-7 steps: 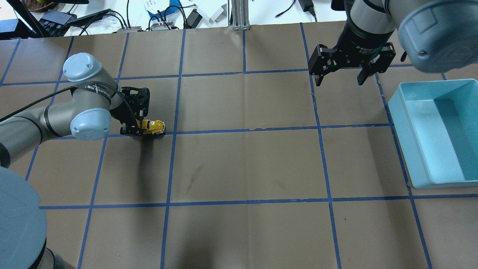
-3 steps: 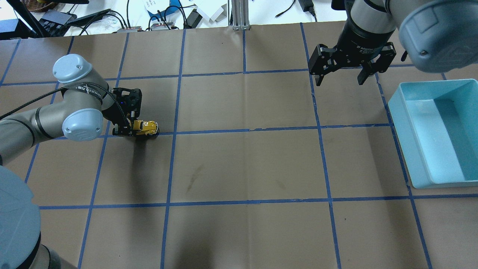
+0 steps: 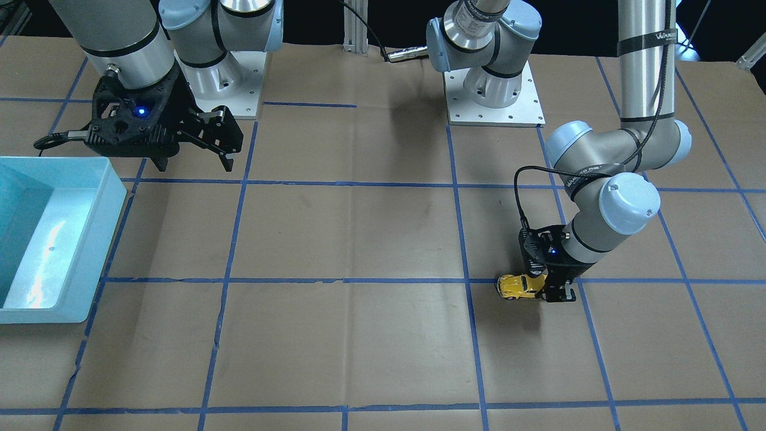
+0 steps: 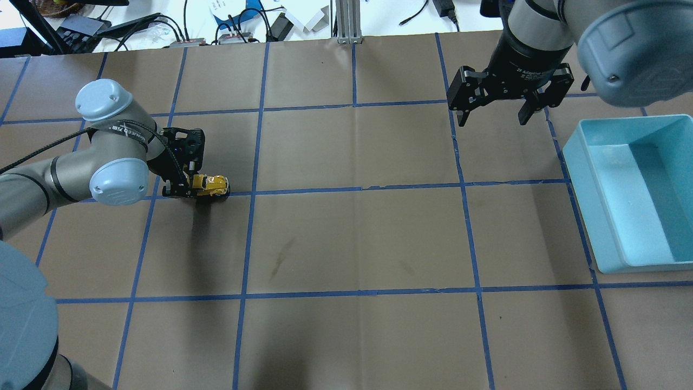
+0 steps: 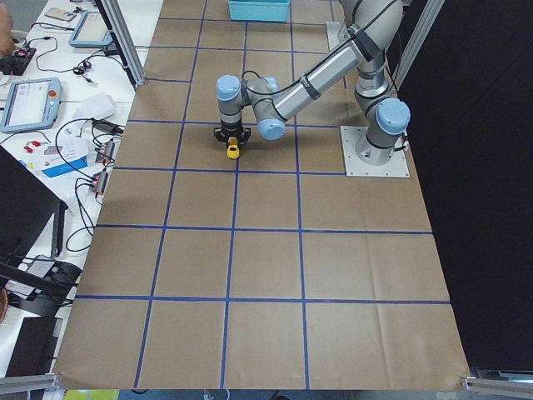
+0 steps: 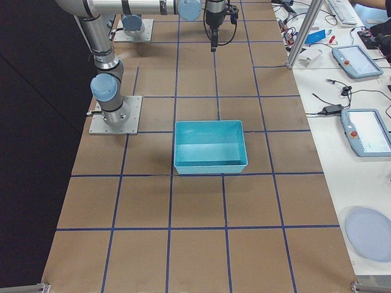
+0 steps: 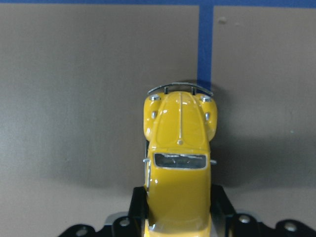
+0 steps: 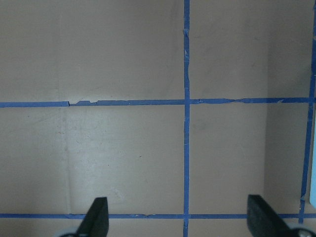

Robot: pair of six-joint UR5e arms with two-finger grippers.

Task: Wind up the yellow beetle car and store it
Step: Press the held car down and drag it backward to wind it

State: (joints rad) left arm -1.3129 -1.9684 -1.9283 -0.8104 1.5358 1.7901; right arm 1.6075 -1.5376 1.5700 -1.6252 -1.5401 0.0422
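The yellow beetle car [image 4: 213, 185] sits on the brown paper table on a blue tape line at the left. It also shows in the front view [image 3: 519, 287], the left wrist view [image 7: 178, 163] and the exterior left view [image 5: 233, 149]. My left gripper [image 4: 187, 187] is low at the table and shut on the car's rear, the car's nose pointing away from it. My right gripper [image 4: 491, 115] is open and empty, held above the table at the back right; its fingertips [image 8: 97, 217] show in the right wrist view.
A light blue bin [image 4: 633, 192] stands at the table's right edge, also in the front view [image 3: 48, 239] and the exterior right view [image 6: 211, 146]. Blue tape lines grid the paper. Cables and devices lie beyond the far edge.
My left gripper has dragged the car to the left along the tape line over the last second, with little motion in the last stretch. The right arm has barely moved.
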